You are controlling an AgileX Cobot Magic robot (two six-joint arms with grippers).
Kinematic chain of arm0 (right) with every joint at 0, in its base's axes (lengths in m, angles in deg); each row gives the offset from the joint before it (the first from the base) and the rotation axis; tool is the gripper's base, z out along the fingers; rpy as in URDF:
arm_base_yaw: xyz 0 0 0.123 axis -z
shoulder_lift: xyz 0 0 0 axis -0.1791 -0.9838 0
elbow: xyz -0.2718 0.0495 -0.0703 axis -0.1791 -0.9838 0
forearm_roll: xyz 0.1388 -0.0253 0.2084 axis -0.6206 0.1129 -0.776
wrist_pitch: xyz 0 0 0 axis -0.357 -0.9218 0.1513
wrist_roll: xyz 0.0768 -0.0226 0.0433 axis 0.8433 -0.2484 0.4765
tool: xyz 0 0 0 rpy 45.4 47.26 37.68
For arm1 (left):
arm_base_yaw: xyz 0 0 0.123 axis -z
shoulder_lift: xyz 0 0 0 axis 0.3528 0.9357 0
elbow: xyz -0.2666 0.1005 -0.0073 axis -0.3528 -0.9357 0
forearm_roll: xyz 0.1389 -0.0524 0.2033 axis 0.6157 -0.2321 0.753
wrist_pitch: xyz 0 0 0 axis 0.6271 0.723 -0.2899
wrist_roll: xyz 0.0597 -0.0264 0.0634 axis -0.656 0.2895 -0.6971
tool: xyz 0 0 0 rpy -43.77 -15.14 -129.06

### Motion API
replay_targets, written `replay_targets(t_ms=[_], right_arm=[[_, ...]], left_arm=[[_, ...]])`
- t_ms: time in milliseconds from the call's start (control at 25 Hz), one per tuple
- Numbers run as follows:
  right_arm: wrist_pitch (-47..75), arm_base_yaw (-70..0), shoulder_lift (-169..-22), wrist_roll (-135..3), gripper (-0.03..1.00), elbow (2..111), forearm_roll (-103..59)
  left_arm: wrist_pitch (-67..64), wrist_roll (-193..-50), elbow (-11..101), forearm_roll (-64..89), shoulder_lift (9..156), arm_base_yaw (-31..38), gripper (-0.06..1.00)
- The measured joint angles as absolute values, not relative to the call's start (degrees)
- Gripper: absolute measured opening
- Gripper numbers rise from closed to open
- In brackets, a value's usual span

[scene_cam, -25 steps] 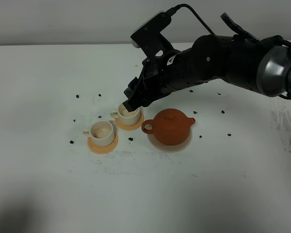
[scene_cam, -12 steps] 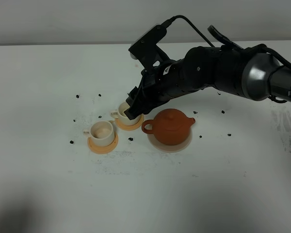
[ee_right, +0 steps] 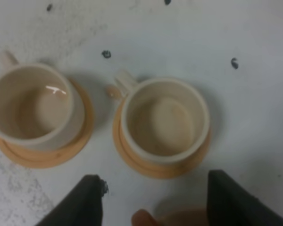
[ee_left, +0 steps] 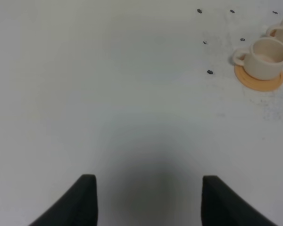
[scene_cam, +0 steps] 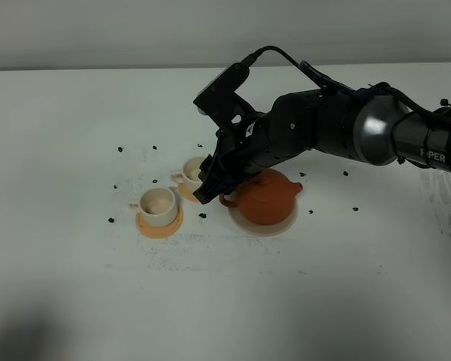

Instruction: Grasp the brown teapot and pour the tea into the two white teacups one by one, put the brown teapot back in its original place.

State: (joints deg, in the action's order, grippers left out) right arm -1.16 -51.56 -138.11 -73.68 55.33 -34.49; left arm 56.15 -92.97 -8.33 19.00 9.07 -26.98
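Observation:
The brown teapot (scene_cam: 264, 197) stands upright on its pale beige mat (scene_cam: 264, 225), handle toward the cups. Two white teacups sit on orange coasters to its left: the nearer one (scene_cam: 158, 204) and the farther one (scene_cam: 190, 177). My right gripper (scene_cam: 209, 192) is low between the farther cup and the teapot's handle (scene_cam: 227, 200). In the right wrist view it (ee_right: 155, 202) is open, with both cups (ee_right: 165, 120) (ee_right: 30, 103) beyond the fingers and a bit of the brown handle (ee_right: 144, 219) between them. My left gripper (ee_left: 148, 202) is open and empty over bare table.
Small dark specks (scene_cam: 120, 149) are scattered on the white table (scene_cam: 75, 286) around the cups and teapot. The left wrist view shows two cups on their coasters (ee_left: 264, 59) far off. The right arm (scene_cam: 338, 131) reaches over the teapot from the right.
My right gripper has moved down and toward the front, from above the farther cup to beside the teapot's handle. The teapot and cups have not moved.

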Motion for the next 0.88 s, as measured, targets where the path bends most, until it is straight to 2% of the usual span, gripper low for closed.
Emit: replay_targets(t_ms=[880], right_arm=[[-5.05,-52.44,-141.54,-72.99,0.51,55.33,-34.63]], left_arm=[[56.15,-92.9,-8.33,19.0,9.07,-26.98,0.51]])
